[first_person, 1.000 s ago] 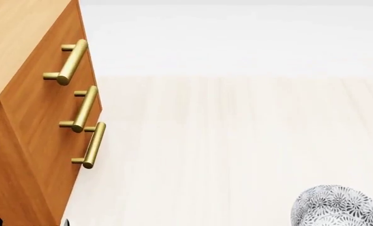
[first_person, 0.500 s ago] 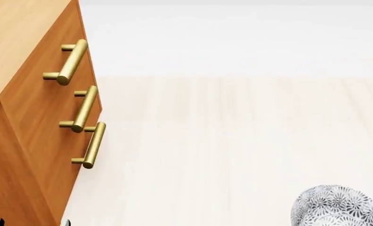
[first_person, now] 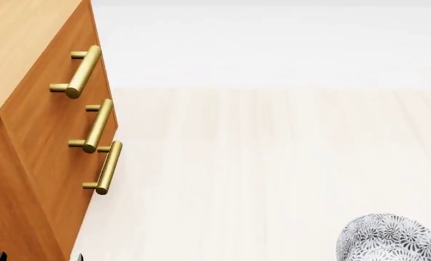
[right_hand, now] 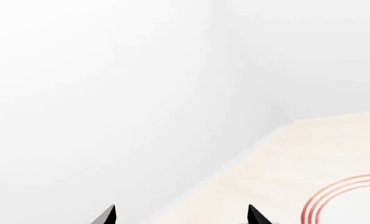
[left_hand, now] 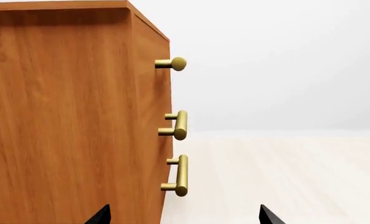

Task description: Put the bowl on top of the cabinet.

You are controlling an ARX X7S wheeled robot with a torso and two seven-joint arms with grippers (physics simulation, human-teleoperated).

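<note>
The bowl, white with a dense grey floral pattern, sits on the pale wooden surface at the bottom right of the head view, partly cut off by the frame edge. The orange-brown cabinet with its lighter top and three brass handles fills the left side. My left gripper is open with nothing between its fingertips; it faces the cabinet's side panel and front corner. My right gripper is also open and empty. The right arm does not show in the head view.
A white plate with red rings lies on the pale surface close to the right gripper. A white wall rises behind the surface. The cabinet top is much higher than the surface the bowl rests on.
</note>
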